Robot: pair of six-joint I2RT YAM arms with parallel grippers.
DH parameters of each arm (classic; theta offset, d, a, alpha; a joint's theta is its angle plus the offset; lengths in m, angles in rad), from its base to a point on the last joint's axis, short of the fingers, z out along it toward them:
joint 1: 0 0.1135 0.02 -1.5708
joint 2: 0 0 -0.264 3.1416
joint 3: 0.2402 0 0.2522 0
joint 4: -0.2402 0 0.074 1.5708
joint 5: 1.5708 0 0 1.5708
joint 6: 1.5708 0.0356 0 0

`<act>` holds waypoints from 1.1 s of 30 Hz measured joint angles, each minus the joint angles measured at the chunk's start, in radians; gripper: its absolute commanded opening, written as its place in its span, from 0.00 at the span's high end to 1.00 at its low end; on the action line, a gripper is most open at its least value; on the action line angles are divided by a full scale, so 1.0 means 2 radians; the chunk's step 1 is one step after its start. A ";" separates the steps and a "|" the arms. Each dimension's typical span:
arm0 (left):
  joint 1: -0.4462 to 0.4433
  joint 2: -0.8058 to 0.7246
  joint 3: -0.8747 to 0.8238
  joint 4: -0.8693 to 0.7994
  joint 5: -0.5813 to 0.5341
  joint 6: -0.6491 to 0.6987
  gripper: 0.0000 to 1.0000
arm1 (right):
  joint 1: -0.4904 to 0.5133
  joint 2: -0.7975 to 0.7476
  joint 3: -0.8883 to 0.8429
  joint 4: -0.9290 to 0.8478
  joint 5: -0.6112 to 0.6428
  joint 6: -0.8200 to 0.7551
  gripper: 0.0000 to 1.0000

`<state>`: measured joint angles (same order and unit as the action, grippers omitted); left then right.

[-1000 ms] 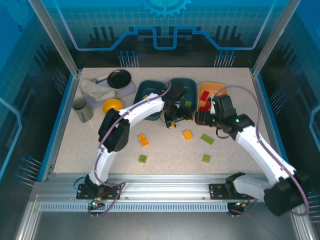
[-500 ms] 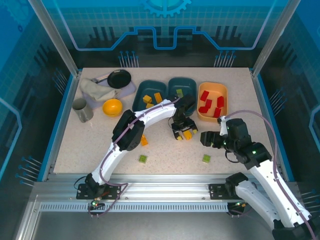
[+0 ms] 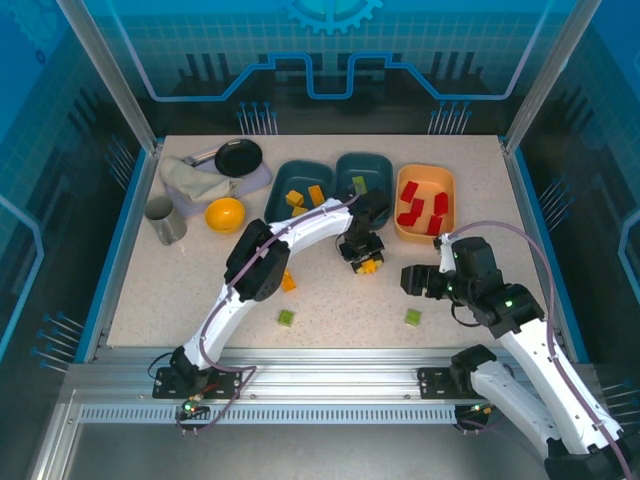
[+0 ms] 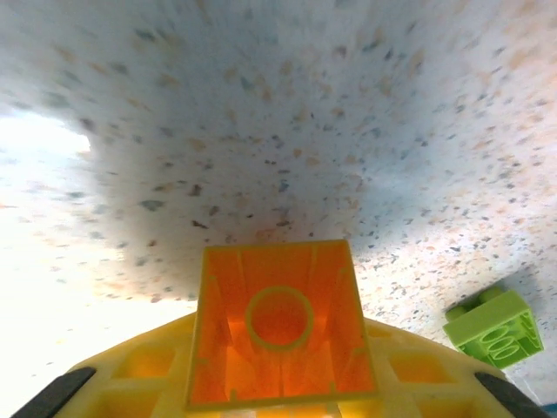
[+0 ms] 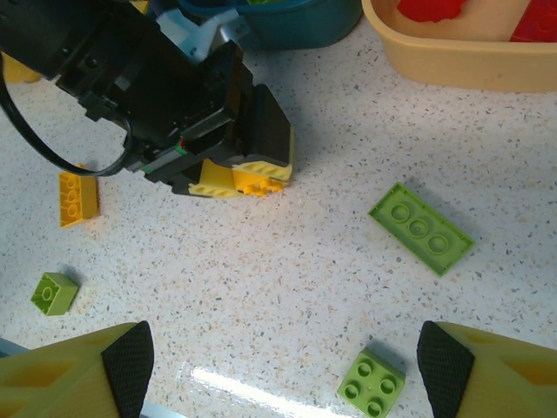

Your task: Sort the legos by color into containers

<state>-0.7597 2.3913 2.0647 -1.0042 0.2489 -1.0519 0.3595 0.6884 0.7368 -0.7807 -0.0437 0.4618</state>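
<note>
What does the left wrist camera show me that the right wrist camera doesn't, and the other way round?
Left wrist view: the hollow underside of the orange brick, seen close up from within the grip. Right wrist view: the left end effector from outside, shut on that brick, plus a green oblong brick, a square green brick, and the pale orange tray with red bricks. Both share the held brick and the speckled table.

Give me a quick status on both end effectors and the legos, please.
Left end effector shut on orange lego. Right end effector open, empty, over green oblong lego. Second orange lego lying loose.
</note>
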 measured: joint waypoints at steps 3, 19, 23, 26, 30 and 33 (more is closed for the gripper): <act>0.009 -0.037 -0.003 -0.011 -0.030 0.014 0.77 | 0.000 0.014 0.008 0.007 -0.010 -0.006 0.18; 0.188 -0.106 0.020 -0.108 -0.193 0.162 0.77 | 0.050 0.173 0.091 0.108 -0.047 -0.022 0.19; 0.194 -0.060 0.062 -0.116 -0.231 0.193 0.76 | 0.060 0.197 0.106 0.116 -0.044 -0.022 0.19; 0.194 -0.032 0.074 -0.117 -0.248 0.211 0.75 | 0.062 0.207 0.111 0.117 -0.040 -0.022 0.19; 0.192 0.002 0.096 -0.124 -0.262 0.227 0.72 | 0.063 0.209 0.111 0.115 -0.031 -0.022 0.19; 0.192 0.018 0.102 -0.126 -0.269 0.232 0.63 | 0.063 0.209 0.111 0.112 -0.024 -0.022 0.19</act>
<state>-0.3752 2.4271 2.2696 -1.2552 -0.2886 -0.5873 0.4847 1.1065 0.9585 -0.5575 -0.0917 0.4175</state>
